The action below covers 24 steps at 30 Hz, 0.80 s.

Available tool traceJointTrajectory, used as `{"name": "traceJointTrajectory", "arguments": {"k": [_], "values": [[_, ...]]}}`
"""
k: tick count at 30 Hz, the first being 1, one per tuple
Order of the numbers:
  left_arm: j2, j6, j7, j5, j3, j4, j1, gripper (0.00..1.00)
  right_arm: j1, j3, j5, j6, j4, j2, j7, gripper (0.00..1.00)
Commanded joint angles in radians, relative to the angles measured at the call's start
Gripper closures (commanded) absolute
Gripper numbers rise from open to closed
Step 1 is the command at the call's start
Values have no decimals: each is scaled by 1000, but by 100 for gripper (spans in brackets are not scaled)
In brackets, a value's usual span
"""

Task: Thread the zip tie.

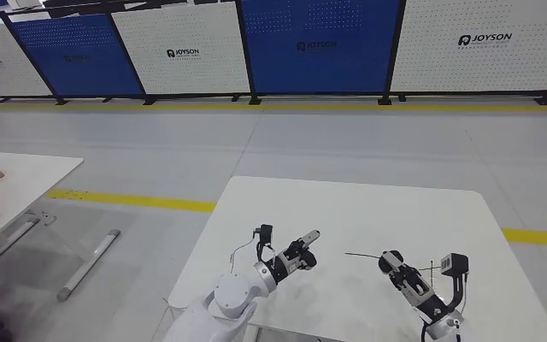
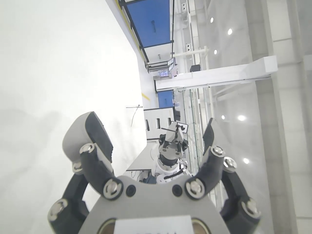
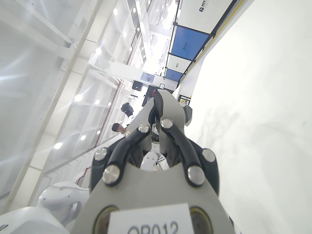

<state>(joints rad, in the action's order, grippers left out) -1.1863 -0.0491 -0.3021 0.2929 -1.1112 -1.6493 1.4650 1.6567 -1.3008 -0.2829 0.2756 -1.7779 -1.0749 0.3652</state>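
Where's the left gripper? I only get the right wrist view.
Observer: In the top view the left gripper is above the table, facing the right gripper, with a gap between them.
Operator: Open or shut?
Observer: Open. The left wrist view shows nothing between its pads.
Operator: How does the zip tie lie?
Observer: The zip tie sticks out of the right gripper toward the left one, stopping short of it.
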Motion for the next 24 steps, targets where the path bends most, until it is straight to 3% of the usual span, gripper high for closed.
{"name": "traceJointTrajectory", "arguments": {"k": [1, 11, 15, 24], "values": [[0, -1, -5, 0, -1, -1, 1, 0, 0, 0, 0, 0, 0, 0, 0, 100], [0, -1, -5, 0, -1, -1, 1, 0, 1, 5, 8, 0, -6, -1, -3, 100], [0, -1, -5, 0, -1, -1, 1, 0, 12, 28, 40, 24, -20, -6, -15, 100], [0, -1, -5, 0, -1, -1, 1, 0, 0, 54, 59, 9, -8, -10, 3, 100]]}}
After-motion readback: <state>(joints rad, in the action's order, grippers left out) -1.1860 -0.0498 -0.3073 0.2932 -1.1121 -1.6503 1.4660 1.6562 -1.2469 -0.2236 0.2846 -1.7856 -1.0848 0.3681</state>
